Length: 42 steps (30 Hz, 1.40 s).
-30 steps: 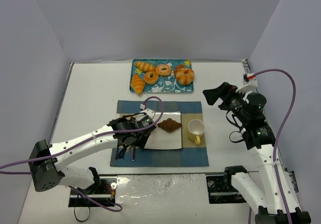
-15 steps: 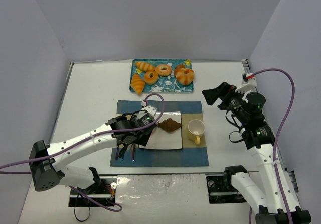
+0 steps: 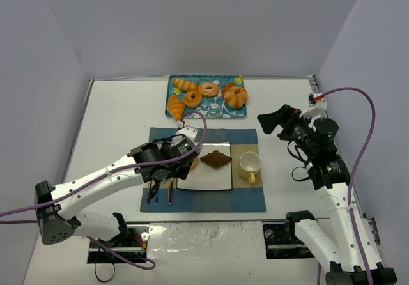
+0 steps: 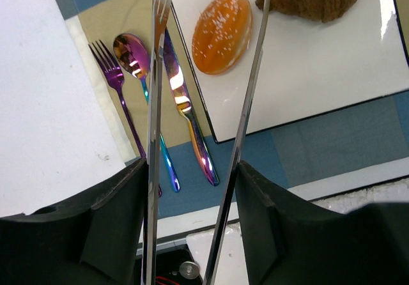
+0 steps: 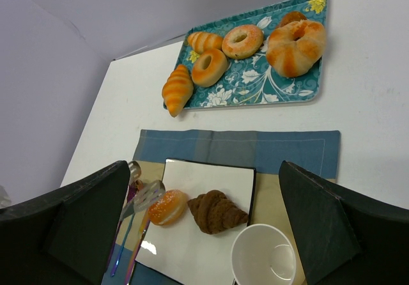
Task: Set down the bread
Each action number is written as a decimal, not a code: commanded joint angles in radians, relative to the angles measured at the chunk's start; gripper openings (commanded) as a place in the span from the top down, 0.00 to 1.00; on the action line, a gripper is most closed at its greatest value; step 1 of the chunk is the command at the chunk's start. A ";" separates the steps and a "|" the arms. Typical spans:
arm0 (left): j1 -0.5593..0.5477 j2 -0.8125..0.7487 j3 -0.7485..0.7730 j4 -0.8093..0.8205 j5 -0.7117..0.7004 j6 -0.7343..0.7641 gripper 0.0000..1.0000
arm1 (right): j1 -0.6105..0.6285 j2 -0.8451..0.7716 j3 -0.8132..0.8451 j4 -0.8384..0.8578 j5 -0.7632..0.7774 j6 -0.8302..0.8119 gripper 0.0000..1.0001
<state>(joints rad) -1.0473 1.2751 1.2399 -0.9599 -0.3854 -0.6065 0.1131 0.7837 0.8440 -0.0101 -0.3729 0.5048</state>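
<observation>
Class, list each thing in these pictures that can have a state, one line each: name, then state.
Round sesame bun, lying on the white square plate.
Brown croissant, lying on the same plate.
Yellow mug, upright, empty.
Metal tongs, blades apart, not clamping the bun.
Left gripper, shut on the tongs.
Right gripper, open, empty.
Teal flowered tray, holding several pastries.
</observation>
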 commanded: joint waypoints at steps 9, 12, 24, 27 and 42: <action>0.338 0.027 0.212 0.119 0.063 0.172 0.48 | 0.014 -0.008 0.028 0.090 -0.009 0.009 0.00; 0.463 0.080 0.272 0.142 0.104 0.216 0.48 | 0.014 -0.014 0.029 0.088 -0.009 0.009 0.00; 0.851 0.385 0.494 0.188 0.180 0.329 0.48 | 0.019 -0.030 0.018 0.085 -0.026 0.012 0.00; 0.927 0.463 0.525 0.206 0.196 0.335 0.48 | 0.017 -0.036 0.014 0.081 -0.025 0.008 0.00; 1.084 0.768 0.552 0.324 0.255 0.329 0.45 | 0.019 -0.036 0.003 0.074 -0.026 0.003 0.00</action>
<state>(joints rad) 0.0185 2.0811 1.7485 -0.7043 -0.1493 -0.2815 0.1253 0.7525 0.8431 -0.0077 -0.3828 0.5156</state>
